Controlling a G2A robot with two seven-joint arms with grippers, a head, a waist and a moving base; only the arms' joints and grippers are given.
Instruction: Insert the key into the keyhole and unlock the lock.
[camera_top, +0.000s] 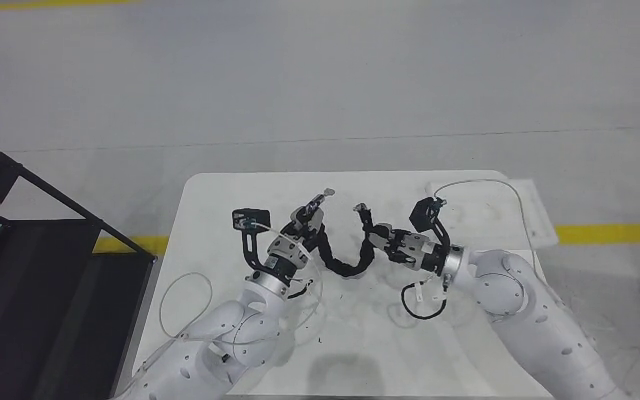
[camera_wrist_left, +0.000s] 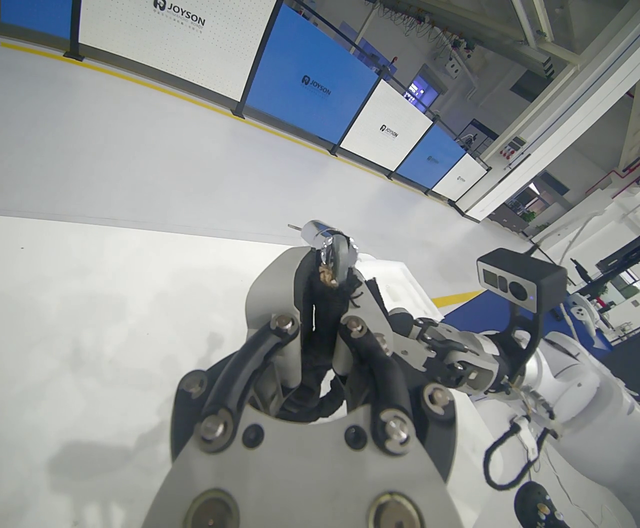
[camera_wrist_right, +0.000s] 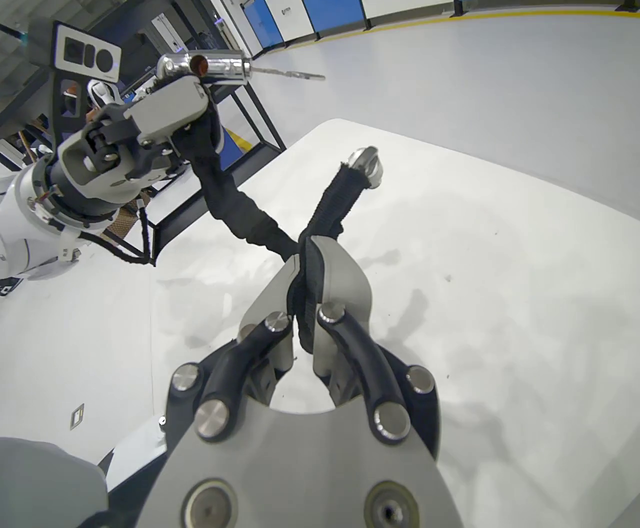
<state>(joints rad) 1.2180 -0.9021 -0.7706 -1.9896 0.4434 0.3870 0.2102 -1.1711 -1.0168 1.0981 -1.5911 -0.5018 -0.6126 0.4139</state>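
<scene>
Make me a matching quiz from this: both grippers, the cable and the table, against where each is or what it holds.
1 left gripper
2 right gripper
3 black cable
4 table

A white, under both arms
B sags between the grippers
C shut on cable beside chrome cylinder
D shut on cable short of metal tip

Pairs: 1C, 2D, 3B, 4A.

Black cable lock (camera_top: 346, 268) held between left tool (camera_top: 311, 218), right tool (camera_top: 371, 227).

A white table (camera_top: 215, 215) beside a black rack (camera_top: 60, 290).
</scene>
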